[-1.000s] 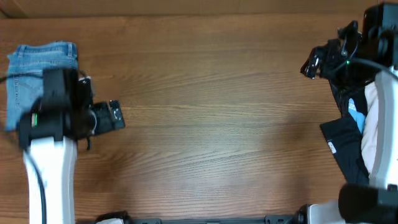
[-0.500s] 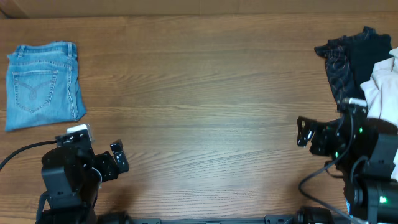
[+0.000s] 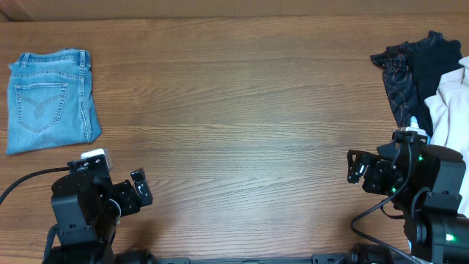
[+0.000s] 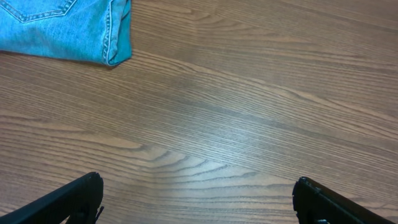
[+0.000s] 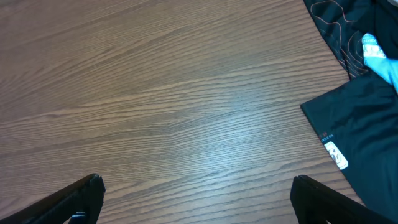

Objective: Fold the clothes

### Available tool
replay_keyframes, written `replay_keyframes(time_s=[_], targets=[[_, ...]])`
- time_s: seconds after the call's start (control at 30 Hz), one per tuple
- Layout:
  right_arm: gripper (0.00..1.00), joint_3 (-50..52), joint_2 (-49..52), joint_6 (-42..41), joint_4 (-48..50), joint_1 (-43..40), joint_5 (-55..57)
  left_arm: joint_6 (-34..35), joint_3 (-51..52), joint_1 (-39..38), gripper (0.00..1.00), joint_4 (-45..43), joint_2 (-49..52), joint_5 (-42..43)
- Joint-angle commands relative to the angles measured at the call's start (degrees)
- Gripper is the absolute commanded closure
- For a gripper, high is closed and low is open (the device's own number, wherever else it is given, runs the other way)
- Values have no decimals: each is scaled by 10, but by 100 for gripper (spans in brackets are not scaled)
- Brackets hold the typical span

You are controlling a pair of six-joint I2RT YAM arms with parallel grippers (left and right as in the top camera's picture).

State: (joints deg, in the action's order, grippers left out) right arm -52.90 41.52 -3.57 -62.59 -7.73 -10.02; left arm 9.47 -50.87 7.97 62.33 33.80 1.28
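Brown wood-grain counter [image 3: 242, 110]. Folded light blue denim jeans [image 3: 50, 99] lie at its far-left corner (back pocket up). Left hand [image 3: 141, 187] and right hand [image 3: 352, 167], fingers spread and empty, sit near the front edge.

Even, bright, diffuse lighting throughout; all three views sharp, with soft shadows and faint glare on the counter.
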Motion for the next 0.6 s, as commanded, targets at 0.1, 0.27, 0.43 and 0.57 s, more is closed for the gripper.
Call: replay_keyframes(time_s=[0.1,0.27,0.43,0.57], targets=[[0,4,-12,4,3,3,5,10,2,2,0,0,-1,-6],[0,5,-29,6,3,18,26,10,2,2,0,0,-1,-6],[0,39,-89,6,46,53,25,10,2,2,0,0,-1,-6],[0,135,-184,6,164,110,27,10,2,2,0,0,-1,-6]])
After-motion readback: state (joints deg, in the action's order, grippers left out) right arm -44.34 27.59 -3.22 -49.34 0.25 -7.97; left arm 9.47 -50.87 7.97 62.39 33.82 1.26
